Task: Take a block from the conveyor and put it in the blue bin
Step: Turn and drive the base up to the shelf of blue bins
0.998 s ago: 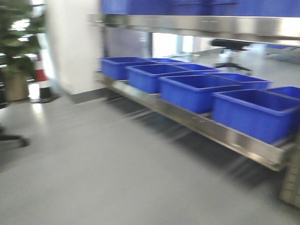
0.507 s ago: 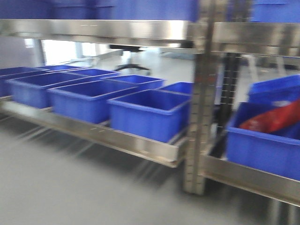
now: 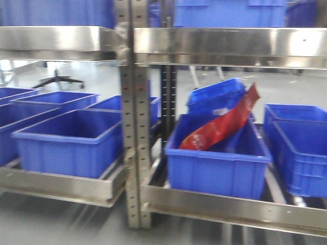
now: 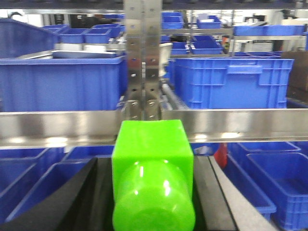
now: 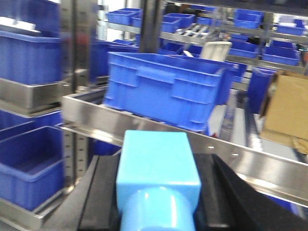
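- A steel rack [image 3: 134, 153] stacked with blue bins fills the front view; the conveyor is nowhere in sight
- Your left gripper [image 4: 153, 166] is clamped on the green block [image 4: 150, 139], its dark jaws pressed to both flanks; your right gripper [image 5: 156, 168] grips the light blue block [image 5: 156, 151] likewise
- In the front view a blue bin [image 3: 71, 153] sits at 8 o'clock; the second bin [image 3: 214, 176] at 5 o'clock holds a red packet [image 3: 225, 125], so a block dropped there would likely land on it and tip
- The shelf rail [image 4: 240, 122] crosses both wrist views just beyond the blocks: reach in too high and a block may strike it and slip free
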Available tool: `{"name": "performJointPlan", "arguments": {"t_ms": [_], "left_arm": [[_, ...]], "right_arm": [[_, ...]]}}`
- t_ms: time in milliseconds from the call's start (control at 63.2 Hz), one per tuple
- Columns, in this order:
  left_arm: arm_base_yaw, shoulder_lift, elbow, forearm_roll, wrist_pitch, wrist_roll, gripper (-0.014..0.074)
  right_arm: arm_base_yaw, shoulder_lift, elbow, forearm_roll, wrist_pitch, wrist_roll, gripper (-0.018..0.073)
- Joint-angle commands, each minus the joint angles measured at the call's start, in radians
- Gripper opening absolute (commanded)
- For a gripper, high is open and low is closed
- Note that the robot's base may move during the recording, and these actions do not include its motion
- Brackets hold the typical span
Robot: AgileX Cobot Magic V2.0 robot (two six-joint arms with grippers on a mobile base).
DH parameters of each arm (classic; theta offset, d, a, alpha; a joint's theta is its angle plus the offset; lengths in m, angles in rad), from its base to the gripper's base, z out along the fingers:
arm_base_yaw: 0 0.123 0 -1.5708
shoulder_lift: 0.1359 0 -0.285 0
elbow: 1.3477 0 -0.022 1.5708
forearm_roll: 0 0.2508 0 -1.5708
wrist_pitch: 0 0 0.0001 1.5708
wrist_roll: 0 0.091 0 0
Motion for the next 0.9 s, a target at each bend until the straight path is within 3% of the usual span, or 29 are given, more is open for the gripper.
{"name": "performJointPlan", "arguments": {"t_ms": [0, 887], "left_arm": [[-0.001, -0.004, 0.0, 0.002, -0.019, 0.0, -0.0111], [-0.001, -0.004, 0.0, 0.002, -0.019, 0.0, -0.0111]], "right_arm": [[-0.001, -0.002, 0.001, -0.002, -0.017, -0.005, -0.0162], [-0.001, -0.002, 0.001, -0.002, -0.017, -0.005, -0.0162]]}}
